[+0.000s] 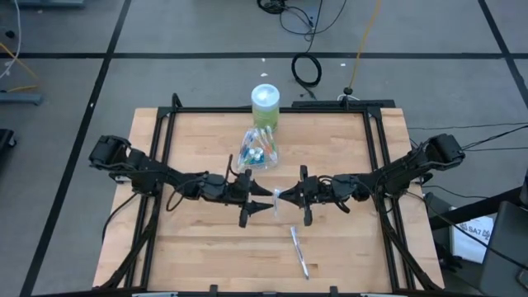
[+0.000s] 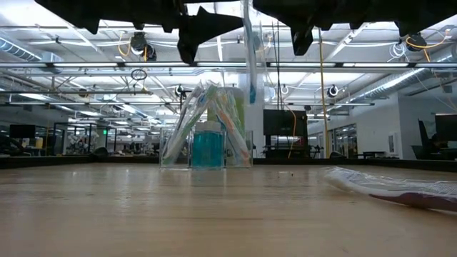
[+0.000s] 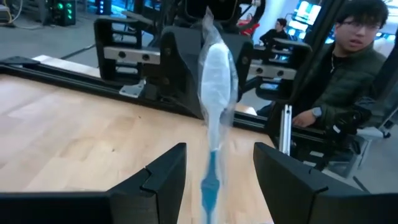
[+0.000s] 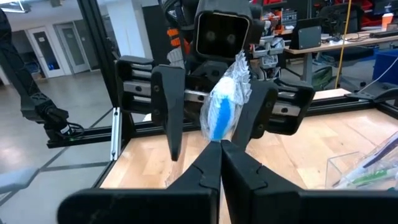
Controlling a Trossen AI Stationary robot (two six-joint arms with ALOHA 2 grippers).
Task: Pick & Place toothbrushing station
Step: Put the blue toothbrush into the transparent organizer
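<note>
While the right gripper (image 4: 219, 149) is clamped on a plastic-wrapped toothbrush (image 4: 225, 107) held above the table (image 1: 198, 247), the left gripper (image 3: 214, 171) is spread open around its blue handle, facing the right one. For a clean handover, the left fingers should be closed squarely on the handle before the right is released, with the wrap kept from slipping. Beyond both grippers stands the clear cup (image 1: 257, 150) of multicoloured brushes; a second wrapped toothbrush (image 1: 299, 252) lies well on the opposite side.
</note>
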